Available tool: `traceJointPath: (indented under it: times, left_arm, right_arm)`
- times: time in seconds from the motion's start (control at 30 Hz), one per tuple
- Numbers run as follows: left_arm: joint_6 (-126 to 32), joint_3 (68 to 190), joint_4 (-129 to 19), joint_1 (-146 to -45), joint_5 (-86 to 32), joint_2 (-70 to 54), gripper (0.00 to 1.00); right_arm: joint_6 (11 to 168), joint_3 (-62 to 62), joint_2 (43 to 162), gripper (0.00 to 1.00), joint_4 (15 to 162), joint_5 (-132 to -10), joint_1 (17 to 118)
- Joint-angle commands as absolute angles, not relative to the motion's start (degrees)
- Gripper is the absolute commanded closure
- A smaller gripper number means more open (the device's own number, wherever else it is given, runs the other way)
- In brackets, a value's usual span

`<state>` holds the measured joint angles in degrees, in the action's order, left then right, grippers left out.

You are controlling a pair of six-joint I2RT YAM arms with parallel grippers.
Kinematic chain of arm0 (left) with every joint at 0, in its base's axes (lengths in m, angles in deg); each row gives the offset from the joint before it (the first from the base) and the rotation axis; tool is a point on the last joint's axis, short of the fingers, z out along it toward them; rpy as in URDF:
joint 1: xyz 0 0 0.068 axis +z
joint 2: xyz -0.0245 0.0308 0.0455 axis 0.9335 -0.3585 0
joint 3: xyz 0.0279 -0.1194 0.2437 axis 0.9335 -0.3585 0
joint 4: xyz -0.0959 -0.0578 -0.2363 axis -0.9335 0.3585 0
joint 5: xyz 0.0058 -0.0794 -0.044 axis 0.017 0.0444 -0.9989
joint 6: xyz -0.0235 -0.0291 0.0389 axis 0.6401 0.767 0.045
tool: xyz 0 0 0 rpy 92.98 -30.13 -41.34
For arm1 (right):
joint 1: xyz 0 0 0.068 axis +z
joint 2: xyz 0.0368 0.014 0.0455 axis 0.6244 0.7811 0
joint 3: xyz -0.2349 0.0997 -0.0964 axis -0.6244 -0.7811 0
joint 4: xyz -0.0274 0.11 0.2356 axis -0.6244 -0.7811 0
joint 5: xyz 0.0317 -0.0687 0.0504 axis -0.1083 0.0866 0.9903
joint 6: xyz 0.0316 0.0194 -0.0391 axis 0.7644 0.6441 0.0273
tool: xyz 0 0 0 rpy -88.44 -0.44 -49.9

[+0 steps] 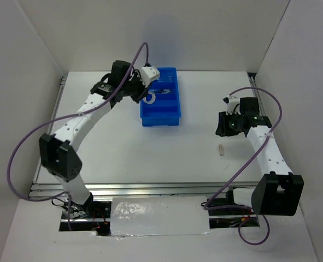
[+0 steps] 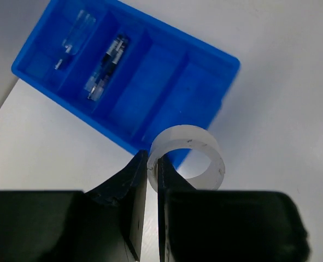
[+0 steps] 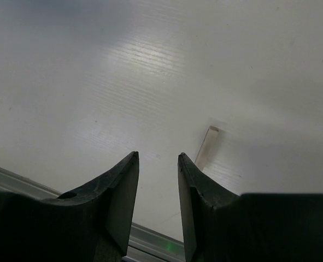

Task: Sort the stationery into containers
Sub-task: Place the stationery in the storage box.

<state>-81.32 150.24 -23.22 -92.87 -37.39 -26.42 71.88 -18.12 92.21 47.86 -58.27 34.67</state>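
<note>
left gripper (image 2: 152, 164): pinching thin wall of translucent matte tape ring (image 2: 197, 147), at rim of glossy blue four-slot plastic tray (image 2: 227, 64) | tray: clear tube (image 2: 76, 34) in end slot, dark pens (image 2: 107, 64) in next | right gripper (image 3: 158, 164): slightly spread, empty, over ribbed white table (image 3: 150, 65), boxy white eraser stub (image 3: 206, 143) just ahead

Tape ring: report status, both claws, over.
Left claw shut on tape ring, at edge of blue tray, not in yet. Right claw open, empty; eraser stub on table ahead. Nothing in the way.
</note>
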Motion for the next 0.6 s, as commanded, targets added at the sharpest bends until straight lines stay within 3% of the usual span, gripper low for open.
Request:
traceJointPath:
  times: [0.0,0.27,0.57]
  left_arm:
    - [-73.02,156.15,-29.01,-94.13,-28.94,-36.56,0.84]
    - [-71.17,163.99,-37.63,-94.04,-19.53,-52.81,0.84]
    - [-69.94,170.94,-41.77,-94.57,-14.17,-61.45,0.82]
  right_arm:
    - [72.95,-17.98,92.18,0.58,48.49,-57.65,33.72]
    - [72.25,-18.07,92.18,0.58,47.70,-57.73,32.31]
    - [71.63,-18.42,93.41,0.58,47.96,-57.29,31.35]
